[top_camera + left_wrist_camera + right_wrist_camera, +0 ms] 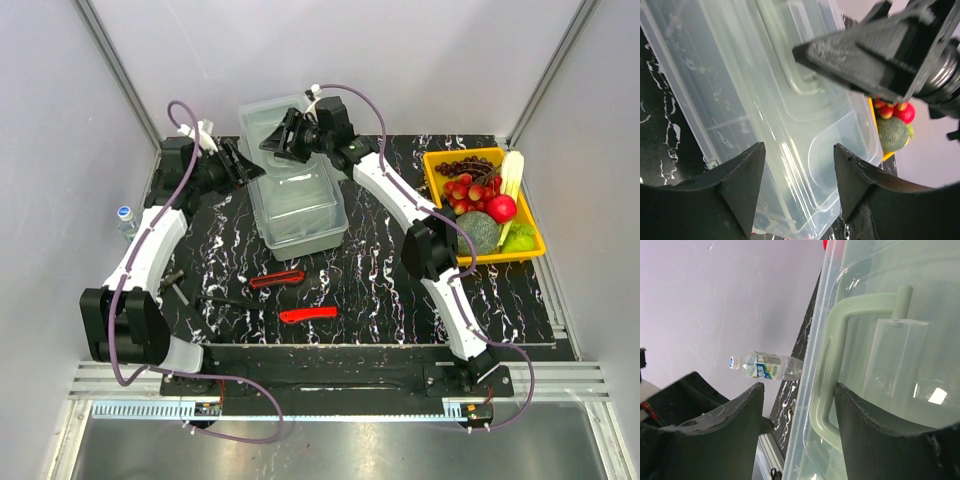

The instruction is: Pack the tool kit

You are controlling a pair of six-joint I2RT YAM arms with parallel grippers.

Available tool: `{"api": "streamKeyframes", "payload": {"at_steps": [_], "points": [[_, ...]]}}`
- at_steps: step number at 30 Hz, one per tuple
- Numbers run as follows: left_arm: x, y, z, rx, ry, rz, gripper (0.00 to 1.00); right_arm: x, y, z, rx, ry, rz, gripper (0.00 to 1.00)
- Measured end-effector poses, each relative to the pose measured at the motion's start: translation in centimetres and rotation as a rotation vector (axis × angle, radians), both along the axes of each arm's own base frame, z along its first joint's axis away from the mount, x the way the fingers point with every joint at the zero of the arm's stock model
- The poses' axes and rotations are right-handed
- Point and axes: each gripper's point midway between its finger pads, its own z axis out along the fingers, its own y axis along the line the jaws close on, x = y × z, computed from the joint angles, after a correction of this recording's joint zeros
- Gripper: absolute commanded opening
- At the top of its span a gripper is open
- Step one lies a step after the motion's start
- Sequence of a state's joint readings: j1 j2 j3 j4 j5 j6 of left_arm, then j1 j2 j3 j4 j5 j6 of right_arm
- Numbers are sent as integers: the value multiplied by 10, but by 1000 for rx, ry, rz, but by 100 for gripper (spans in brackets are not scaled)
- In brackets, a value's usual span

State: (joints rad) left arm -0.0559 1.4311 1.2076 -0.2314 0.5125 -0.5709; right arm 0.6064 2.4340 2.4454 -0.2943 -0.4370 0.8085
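**Both arms at the open toolbox, hand tools loose on the desk**

At the far left, a water bottle (124, 218) stands on the edge of the black marbled desk (380, 290). The left fingers (740, 190) stand apart at the left side of the toolbox (300, 215) with nothing clamped between them; the wrist view shows only the translucent wall in the gap. In front of that arm, a small dark tool (172, 279) and a black tool (222, 300) lie on the desk.

The toolbox sits at the back middle of the desk, its lid (262, 118) raised behind it. Just in front lie a red tool (277, 279) and, nearer the arms, a second red tool (308, 315).

The right fingers (725, 430) are open at the lid, with its pale green handle (826, 365) in the gap beside one finger. I cannot tell whether they touch. A yellow tray (432, 170) of fruit sits far right.
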Motion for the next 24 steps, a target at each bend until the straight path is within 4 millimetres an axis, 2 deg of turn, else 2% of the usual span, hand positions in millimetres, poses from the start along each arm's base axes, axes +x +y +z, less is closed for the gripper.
{"api": "streamKeyframes", "payload": {"at_steps": [2, 5, 11, 16, 20, 24], "points": [[5, 7, 11, -18, -12, 42, 53, -2, 2, 1, 13, 8, 10, 61], [13, 15, 25, -60, -25, 94, 51, -5, 4, 0, 27, 24, 26, 59], [29, 12, 39, -148, -29, 119, 49, -7, 7, -2, 57, 41, 46, 54], [44, 10, 26, -174, 13, 129, 47, -9, 9, -2, 76, 44, 61, 49], [50, 11, 12, -173, 49, 140, 47, -10, 10, -5, 81, 54, 66, 41], [55, 13, 3, -171, 66, 149, 47, -11, 11, -8, 85, 58, 75, 38]]}}
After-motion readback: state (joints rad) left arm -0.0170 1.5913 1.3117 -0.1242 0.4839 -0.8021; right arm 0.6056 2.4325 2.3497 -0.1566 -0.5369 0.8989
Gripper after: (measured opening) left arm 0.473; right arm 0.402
